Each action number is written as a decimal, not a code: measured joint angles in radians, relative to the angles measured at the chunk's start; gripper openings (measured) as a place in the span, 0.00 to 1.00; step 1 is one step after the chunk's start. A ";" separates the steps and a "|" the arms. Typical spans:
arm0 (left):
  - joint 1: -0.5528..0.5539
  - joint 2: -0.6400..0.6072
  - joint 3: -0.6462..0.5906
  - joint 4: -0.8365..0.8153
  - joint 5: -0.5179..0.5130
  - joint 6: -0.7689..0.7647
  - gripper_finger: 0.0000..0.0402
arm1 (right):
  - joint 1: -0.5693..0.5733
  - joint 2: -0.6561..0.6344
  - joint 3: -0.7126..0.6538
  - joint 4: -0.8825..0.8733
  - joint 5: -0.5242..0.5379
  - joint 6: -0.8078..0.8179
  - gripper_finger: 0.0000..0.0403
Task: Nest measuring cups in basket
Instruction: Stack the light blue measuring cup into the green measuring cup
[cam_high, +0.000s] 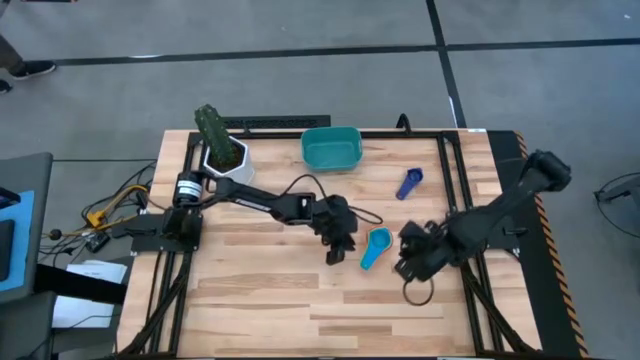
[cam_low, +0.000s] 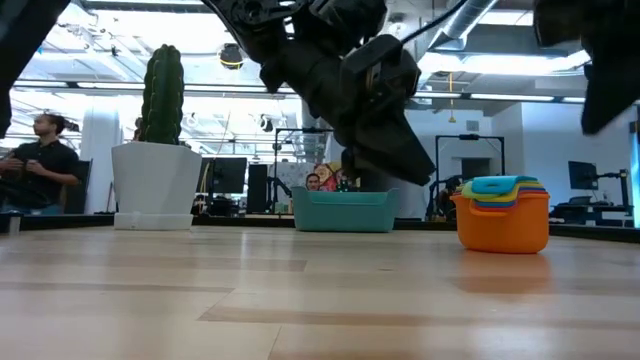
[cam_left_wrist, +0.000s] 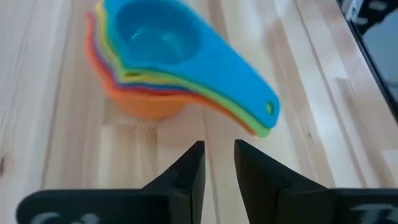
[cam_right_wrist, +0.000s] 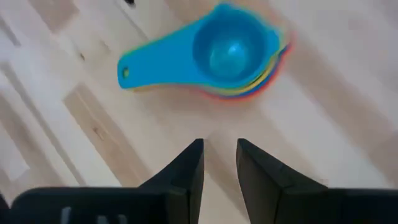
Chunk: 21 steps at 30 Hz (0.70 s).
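Wooden table (cam_high: 260, 290), nested measuring cups (cam_high: 375, 247), seemingly unlabelled, between both grippers' jaws.

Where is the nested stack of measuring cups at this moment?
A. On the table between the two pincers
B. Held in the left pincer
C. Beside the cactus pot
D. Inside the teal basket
A: the nested stack of measuring cups rests on the table, with the left pincer on one side and the right pincer on the other, well away from the teal basket.
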 joint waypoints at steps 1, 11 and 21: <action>-0.008 0.000 0.000 0.007 -0.012 0.026 0.18 | 0.000 0.033 0.000 0.019 -0.010 0.013 0.29; -0.056 0.000 0.000 0.052 -0.117 0.142 0.13 | -0.040 0.218 0.000 0.269 -0.047 -0.068 0.19; -0.061 0.054 -0.001 0.086 -0.149 0.145 0.11 | -0.071 0.238 0.001 0.323 -0.075 -0.136 0.14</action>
